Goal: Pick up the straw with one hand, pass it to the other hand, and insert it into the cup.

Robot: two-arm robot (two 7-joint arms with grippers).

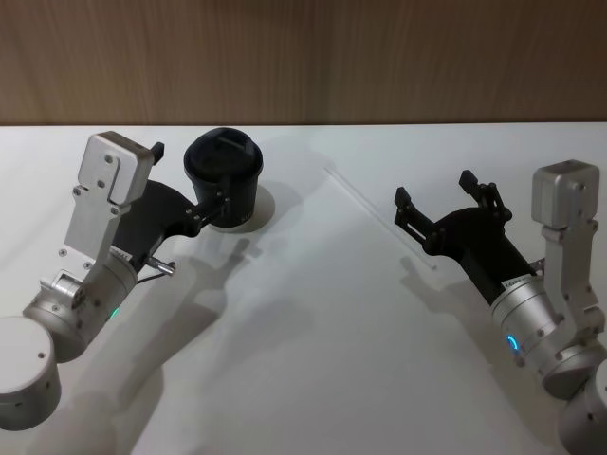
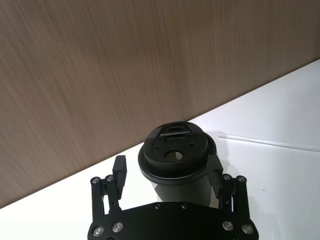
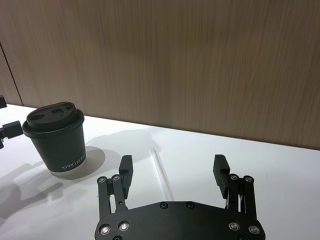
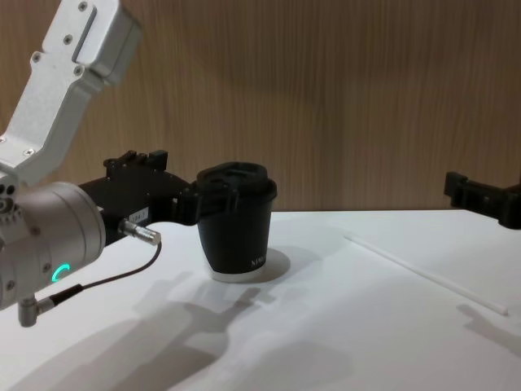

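Note:
The black lidded cup (image 1: 226, 178) stands upright at the back left of the white table. My left gripper (image 1: 188, 176) is open with its fingers on either side of the cup (image 2: 175, 150); one finger (image 2: 215, 167) sits close against the cup's side, the other (image 2: 120, 167) stands apart from it. The thin white straw (image 1: 372, 210) lies flat on the table right of the cup. My right gripper (image 1: 436, 190) hovers open just above it, and the straw (image 3: 162, 172) runs between its fingers without touching them. From the chest, the straw (image 4: 423, 275) lies below one right finger (image 4: 460, 189).
A wooden wall (image 1: 303, 57) rises right behind the table's far edge. A thin dark cable (image 4: 106, 281) with a metal plug hangs from my left wrist. Bare white table (image 1: 313, 360) stretches between the arms toward me.

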